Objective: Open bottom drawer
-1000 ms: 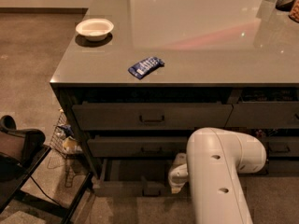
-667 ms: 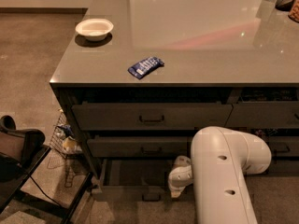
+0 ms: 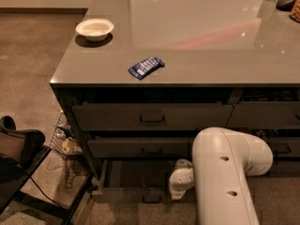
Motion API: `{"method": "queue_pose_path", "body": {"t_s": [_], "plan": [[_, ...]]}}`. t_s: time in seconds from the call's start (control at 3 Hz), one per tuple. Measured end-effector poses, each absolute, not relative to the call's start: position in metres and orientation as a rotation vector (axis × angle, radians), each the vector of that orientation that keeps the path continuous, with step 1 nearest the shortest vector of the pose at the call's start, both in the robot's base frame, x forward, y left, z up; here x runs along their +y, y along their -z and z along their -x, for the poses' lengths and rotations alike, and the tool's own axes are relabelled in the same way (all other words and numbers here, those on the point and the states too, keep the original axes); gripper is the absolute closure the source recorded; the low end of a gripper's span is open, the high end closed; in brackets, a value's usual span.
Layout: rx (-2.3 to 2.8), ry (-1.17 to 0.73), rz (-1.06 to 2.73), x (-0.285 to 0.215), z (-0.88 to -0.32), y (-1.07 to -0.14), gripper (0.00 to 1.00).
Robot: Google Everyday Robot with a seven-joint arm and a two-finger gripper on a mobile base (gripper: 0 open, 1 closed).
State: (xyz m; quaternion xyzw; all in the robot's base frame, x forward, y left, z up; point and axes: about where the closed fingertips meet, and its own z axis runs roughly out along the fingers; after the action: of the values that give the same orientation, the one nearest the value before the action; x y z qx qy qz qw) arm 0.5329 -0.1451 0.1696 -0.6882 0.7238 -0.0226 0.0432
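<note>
Lower centre: my gripper (image 3: 180, 185), grip I cannot tell, sits low to pull the wide dark grey-brown bottom drawer (image 3: 123, 195), partly out.

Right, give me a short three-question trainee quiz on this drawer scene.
1. True or false: the bottom drawer is pulled out from the cabinet.
2. On the countertop, what lies right of the white bowl, nearer the front edge? A) blue packet B) red mug C) spoon
3. Fill in: the gripper hangs low over the ___ drawer, beside its handle.
Key: 1 true; 2 A; 3 bottom.
</note>
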Motion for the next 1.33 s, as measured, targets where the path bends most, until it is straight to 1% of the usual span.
{"method": "queue_pose_path", "body": {"t_s": [0.33, 0.67, 1.0, 1.33], "plan": [[2.218, 0.065, 2.108, -0.145, -0.528, -0.170, 1.00], [2.234, 0.050, 2.136, -0.145, -0.500, -0.175, 1.00], [2.234, 0.050, 2.136, -0.145, -0.500, -0.174, 1.00], [2.273, 0.030, 2.152, -0.147, -0.473, -0.181, 1.00]]}}
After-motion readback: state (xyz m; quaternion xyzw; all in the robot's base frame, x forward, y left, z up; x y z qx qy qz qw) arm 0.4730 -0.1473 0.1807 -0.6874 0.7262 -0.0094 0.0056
